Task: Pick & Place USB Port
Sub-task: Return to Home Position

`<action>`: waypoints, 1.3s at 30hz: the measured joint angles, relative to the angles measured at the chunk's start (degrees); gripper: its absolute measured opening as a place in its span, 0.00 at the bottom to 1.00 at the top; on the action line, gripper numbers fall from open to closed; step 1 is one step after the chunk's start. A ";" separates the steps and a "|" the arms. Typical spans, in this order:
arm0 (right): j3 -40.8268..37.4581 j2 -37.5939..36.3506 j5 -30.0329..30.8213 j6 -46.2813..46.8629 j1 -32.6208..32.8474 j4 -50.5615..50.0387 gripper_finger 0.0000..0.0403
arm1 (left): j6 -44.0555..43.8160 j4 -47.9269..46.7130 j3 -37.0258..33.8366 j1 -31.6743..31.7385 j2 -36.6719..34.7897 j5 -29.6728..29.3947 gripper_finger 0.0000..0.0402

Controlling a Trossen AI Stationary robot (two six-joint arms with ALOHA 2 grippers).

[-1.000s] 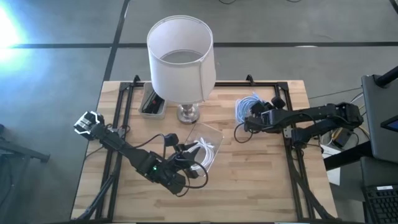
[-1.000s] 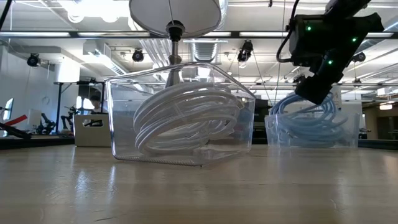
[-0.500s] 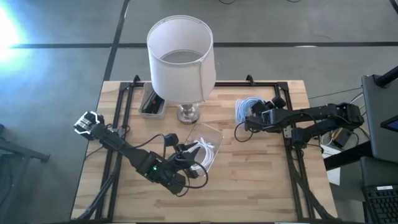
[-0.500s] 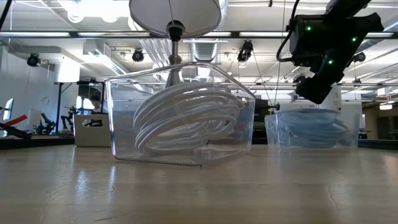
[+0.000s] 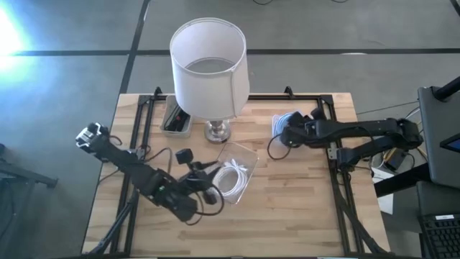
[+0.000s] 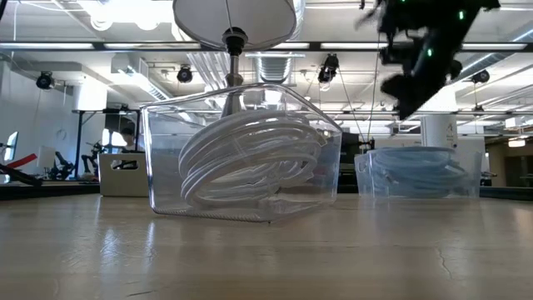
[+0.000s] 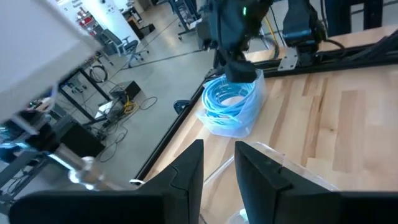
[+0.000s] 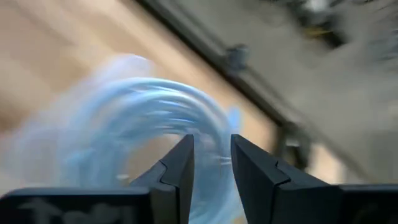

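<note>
A coil of white cable lies in a clear plastic tub at mid-table. A coil of blue cable lies flat in a second clear tub toward the far right. My left gripper hangs just left of the white-cable tub, with a narrow gap between its fingers and nothing in it. My right gripper hovers above the blue coil. It is open by a narrow gap and also holds nothing, and it shows high above the tub in the low view.
A lamp with a white shade stands on a metal foot at the far middle. A small dark tray lies to its left. Black frame rails run along both table sides. Bare wood lies near the front right.
The blue coil, lifted in its tub a second ago, has dropped back flat. My right gripper has let go of it, risen and shifted slightly toward the table's left. My left arm has drawn back from the white-cable tub toward the left edge.
</note>
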 joint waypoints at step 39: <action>-18.60 -36.71 -32.78 -45.55 38.25 53.24 0.16 | 26.32 54.36 -65.13 -4.59 -58.57 39.68 0.23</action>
